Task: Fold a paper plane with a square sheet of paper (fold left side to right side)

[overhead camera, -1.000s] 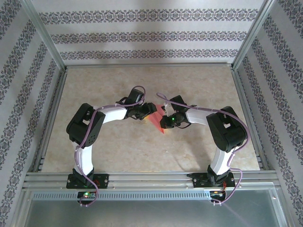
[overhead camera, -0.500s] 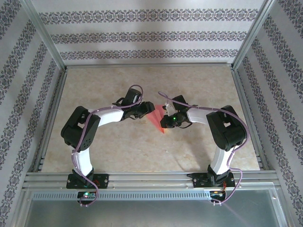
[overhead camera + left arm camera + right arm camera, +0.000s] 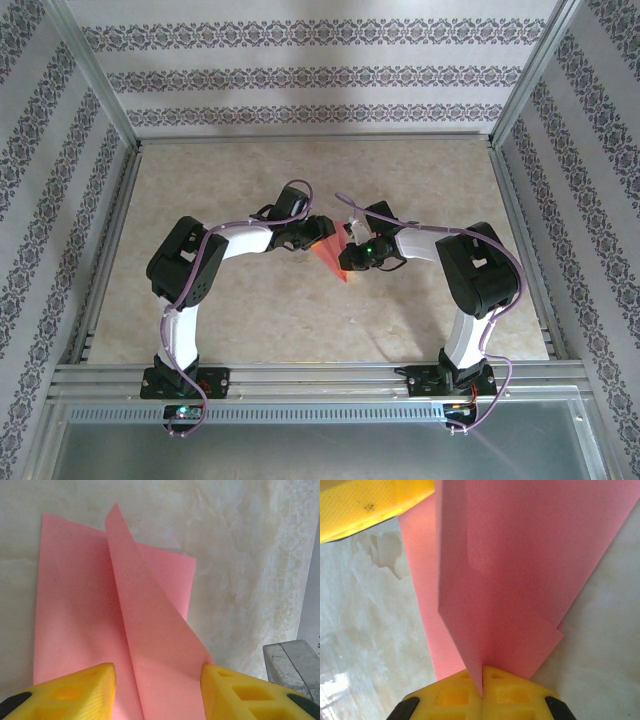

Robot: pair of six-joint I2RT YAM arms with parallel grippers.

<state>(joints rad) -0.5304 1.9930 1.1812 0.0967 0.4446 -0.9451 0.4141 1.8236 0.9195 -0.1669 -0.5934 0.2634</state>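
Swung inward since a moment ago, the left arm's elbow sits nearer centre; left gripper (image 3: 320,230) stands jaws apart, astride the folded pink paper (image 3: 330,266) at mid table (image 3: 250,320). The right arm bends inward, and the right gripper (image 3: 348,258) pinches the paper's raised fold.

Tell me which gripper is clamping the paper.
The right gripper, shut on a raised fold of the thin salmon-pink paper sheet; the left gripper stands open.
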